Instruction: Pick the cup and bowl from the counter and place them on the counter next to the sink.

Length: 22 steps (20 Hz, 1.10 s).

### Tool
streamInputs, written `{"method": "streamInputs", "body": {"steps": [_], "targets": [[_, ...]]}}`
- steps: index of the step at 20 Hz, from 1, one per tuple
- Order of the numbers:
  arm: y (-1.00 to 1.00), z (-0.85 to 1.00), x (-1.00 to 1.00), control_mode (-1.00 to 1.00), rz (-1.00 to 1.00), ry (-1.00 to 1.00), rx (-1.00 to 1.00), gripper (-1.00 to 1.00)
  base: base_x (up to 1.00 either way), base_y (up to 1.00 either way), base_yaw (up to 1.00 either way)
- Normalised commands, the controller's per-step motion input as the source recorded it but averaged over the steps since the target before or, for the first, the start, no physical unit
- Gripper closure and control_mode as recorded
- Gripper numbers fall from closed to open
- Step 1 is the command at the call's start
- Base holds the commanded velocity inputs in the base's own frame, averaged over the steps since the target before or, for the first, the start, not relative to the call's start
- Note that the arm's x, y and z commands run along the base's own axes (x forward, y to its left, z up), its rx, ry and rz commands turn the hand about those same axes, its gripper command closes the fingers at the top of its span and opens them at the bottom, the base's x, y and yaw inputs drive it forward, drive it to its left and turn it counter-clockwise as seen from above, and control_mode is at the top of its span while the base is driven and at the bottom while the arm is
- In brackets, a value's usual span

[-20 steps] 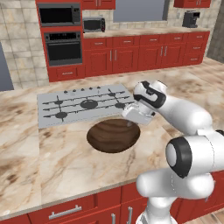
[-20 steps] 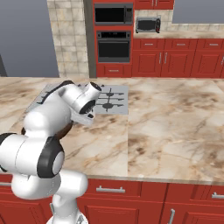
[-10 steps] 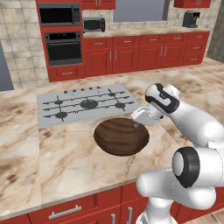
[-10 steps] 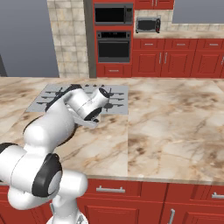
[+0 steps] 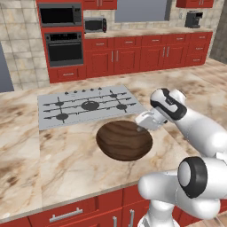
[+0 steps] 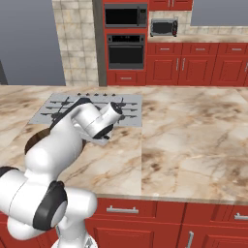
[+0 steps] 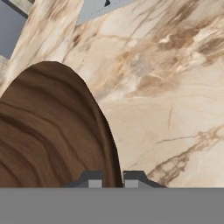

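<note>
One wide wood-grain bowl [image 5: 124, 140] at frame centre above veined marble counter [image 5: 66, 159], bent white arm reaching down, gripper [image 5: 142, 128] clamped narrow on its rim.

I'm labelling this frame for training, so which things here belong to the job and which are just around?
Job: bowl, gripper shut on its rim, counter.
Just around: cooktop, oven, microwave, coffee maker, red cabinets.

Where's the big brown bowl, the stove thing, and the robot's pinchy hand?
bowl [image 5: 122, 142], left base view, middle of its inside.
cooktop [image 5: 88, 106], left base view, centre burner.
gripper [image 7: 113, 178], hand view, between its fingertips, on the bowl's rim.
</note>
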Motion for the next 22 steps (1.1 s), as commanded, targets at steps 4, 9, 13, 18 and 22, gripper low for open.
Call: {"method": "streamInputs", "body": {"steps": [4, 9, 13, 18, 22], "targets": [[0.0, 0.0, 0.0, -1.0, 0.0, 0.0, 0.0, 1.0, 0.0, 0.0, 0.0], [0.0, 0.0, 0.0, 1.0, 0.0, 0.0, 0.0, 1.0, 0.0, 0.0, 0.0], [0.0, 0.0, 0.0, 1.0, 0.0, 0.0, 0.0, 1.0, -0.09, 0.0, 0.0], [0.0, 0.0, 0.0, 1.0, 0.0, 0.0, 0.0, 1.0, -0.81, -0.2, -0.09], [0.0, 0.0, 0.0, 1.0, 0.0, 0.0, 0.0, 1.0, -0.38, -0.44, -0.18]]}}
